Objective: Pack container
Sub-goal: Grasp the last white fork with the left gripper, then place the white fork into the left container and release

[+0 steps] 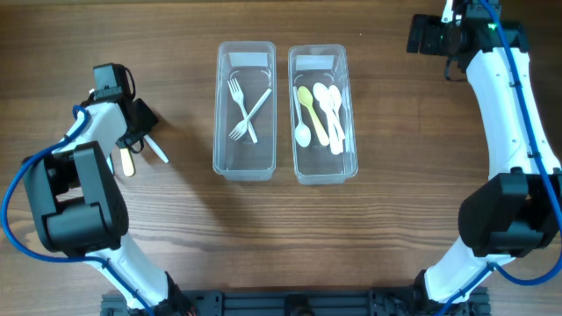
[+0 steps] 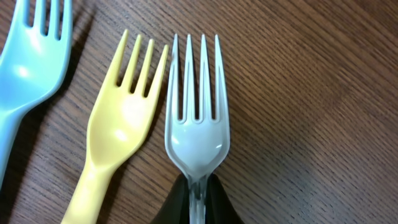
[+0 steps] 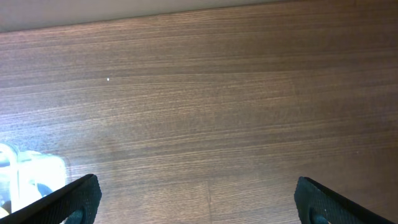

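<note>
Two pincers work over a brown wood-grain surface (image 3: 217, 93). The left pincer (image 2: 198, 196) is clamped on the neck of a white plastic fork (image 2: 198, 134). Just to its left lie a yellow fork (image 2: 118, 130) and, beyond, a blue fork (image 2: 28, 68). The right pincer (image 3: 199, 202) hovers with fingers wide apart. Between the pincers stand a clear fork container (image 1: 246, 162) and a clear spoon container (image 1: 323, 171).

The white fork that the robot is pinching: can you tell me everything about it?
The white fork looks like shiny plastic, with four straight tines and a rounded bowl narrowing to a thin neck. The left gripper is shut on that neck. The fork points away from the wrist camera, low over the wooden table, right beside a yellow fork; whether they touch is unclear.
</note>
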Available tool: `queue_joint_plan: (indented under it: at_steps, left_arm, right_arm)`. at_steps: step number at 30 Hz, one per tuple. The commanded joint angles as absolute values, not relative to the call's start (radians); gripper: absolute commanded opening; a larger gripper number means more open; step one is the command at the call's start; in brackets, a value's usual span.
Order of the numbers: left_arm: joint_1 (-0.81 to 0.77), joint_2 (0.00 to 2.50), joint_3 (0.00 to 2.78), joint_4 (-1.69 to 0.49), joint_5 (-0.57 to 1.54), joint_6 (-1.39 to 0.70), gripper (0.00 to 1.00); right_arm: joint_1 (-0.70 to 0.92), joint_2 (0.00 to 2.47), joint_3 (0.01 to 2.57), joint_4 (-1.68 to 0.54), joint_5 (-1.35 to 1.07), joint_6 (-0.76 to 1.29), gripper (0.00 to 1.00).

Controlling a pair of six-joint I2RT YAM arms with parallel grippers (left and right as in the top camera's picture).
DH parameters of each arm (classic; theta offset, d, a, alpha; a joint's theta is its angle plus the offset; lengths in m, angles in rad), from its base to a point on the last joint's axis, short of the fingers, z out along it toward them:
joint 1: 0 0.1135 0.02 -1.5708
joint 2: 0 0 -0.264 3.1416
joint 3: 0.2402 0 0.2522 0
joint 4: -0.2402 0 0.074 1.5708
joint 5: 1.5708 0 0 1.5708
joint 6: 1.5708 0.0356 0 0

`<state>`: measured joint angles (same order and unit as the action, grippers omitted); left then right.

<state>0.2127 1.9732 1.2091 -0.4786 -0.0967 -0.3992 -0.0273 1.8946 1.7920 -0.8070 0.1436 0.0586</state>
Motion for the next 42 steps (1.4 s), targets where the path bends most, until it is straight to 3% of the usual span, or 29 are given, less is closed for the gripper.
queue_joint_plan:
  at_steps: [1, 7, 14, 22, 31, 32, 33, 34, 36, 42]
  left_arm:
    - [0.219, 1.985, 1.204, -0.487, -0.08, -0.397, 0.04]
    - [0.213, 1.8, 1.35, -0.521, -0.068, -0.397, 0.04]
    - [0.078, 1.611, 1.419, -0.55, 0.134, -0.397, 0.04]
    - [-0.152, 1.685, 1.419, -0.7, 0.168, -0.343, 0.04]
    - [-0.251, 1.809, 1.419, -0.715, 0.16, -0.344, 0.05]
    - [-0.254, 1.81, 1.419, -0.711, 0.16, -0.344, 0.14]
    - [-0.255, 1.809, 1.419, -0.701, 0.161, -0.344, 0.41]
    - [-0.256, 1.809, 1.419, -0.689, 0.165, -0.344, 0.47]
    - [-0.256, 1.806, 1.419, -0.661, 0.172, -0.344, 0.54]
    - [-0.215, 1.755, 1.477, -0.681, 0.133, -0.283, 0.57]
  right_arm:
    - [-0.026, 1.894, 1.792, -0.804, 0.161, 0.053, 1.0]
    - [-0.026, 1.894, 1.792, -0.804, 0.161, 0.052, 1.0]
    - [-0.026, 1.894, 1.792, -0.804, 0.161, 0.053, 1.0]
    - [-0.026, 1.894, 1.792, -0.804, 0.161, 0.053, 1.0]
    - [-0.026, 1.894, 1.792, -0.804, 0.161, 0.053, 1.0]
    - [-0.026, 1.894, 1.792, -0.804, 0.161, 0.053, 1.0]
    - [-0.026, 1.894, 1.792, -0.804, 0.161, 0.053, 1.0]
    - [-0.026, 1.894, 1.792, -0.804, 0.161, 0.053, 1.0]
    - [-0.026, 1.894, 1.792, -0.804, 0.161, 0.053, 1.0]
    - [-0.026, 1.894, 1.792, -0.804, 0.161, 0.053, 1.0]
